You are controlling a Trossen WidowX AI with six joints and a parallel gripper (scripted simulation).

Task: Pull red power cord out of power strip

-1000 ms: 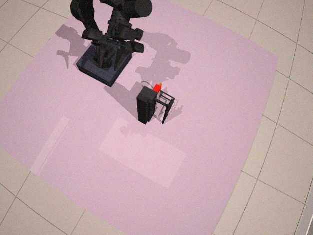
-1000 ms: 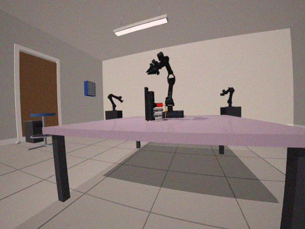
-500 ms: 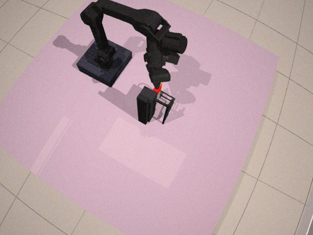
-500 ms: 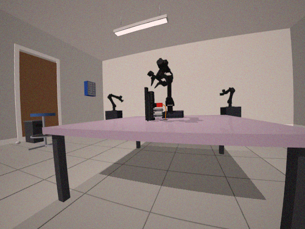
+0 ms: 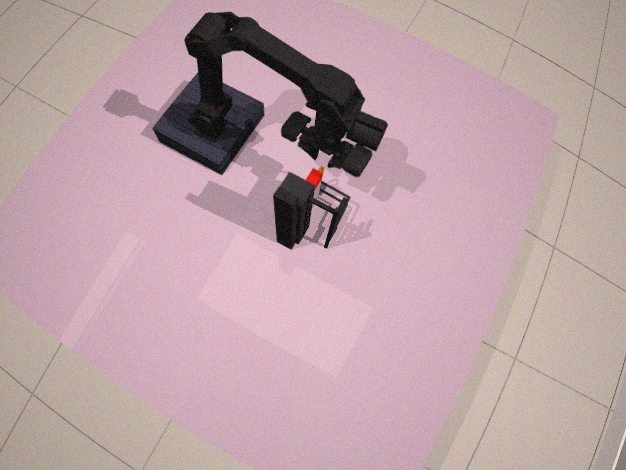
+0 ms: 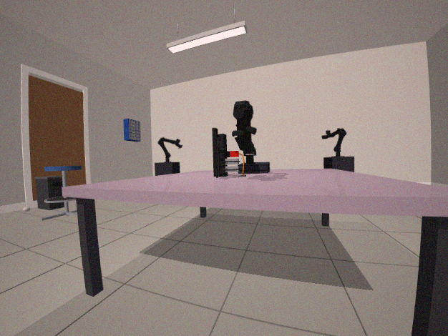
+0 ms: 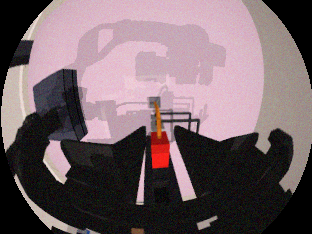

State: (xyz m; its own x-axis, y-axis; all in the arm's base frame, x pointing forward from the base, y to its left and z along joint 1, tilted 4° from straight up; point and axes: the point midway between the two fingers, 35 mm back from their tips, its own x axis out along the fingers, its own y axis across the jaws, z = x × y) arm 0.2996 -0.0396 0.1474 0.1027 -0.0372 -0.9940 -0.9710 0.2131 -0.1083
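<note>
The red plug (image 5: 313,176) (image 6: 234,154) (image 7: 160,152) sits about halfway up the upright black power strip (image 5: 289,212) (image 6: 222,162), against its side. An orange cord (image 5: 322,169) (image 6: 243,164) (image 7: 158,117) leaves the plug's outer end and hangs down. White plugs (image 6: 232,164) are stacked below the red one. My gripper (image 5: 323,158) (image 7: 160,129) is partly open and empty, pointing down above and near the plug. In the wrist view the plug and cord show in the gap between the fingers, with no finger seen touching them.
A thin black bar frame (image 5: 335,222) (image 7: 190,116) stands beside the plugs. The dark arm base (image 5: 202,108) (image 6: 260,166) (image 7: 54,105) is on the pink table (image 5: 429,252) (image 6: 289,186), behind the strip in the exterior view.
</note>
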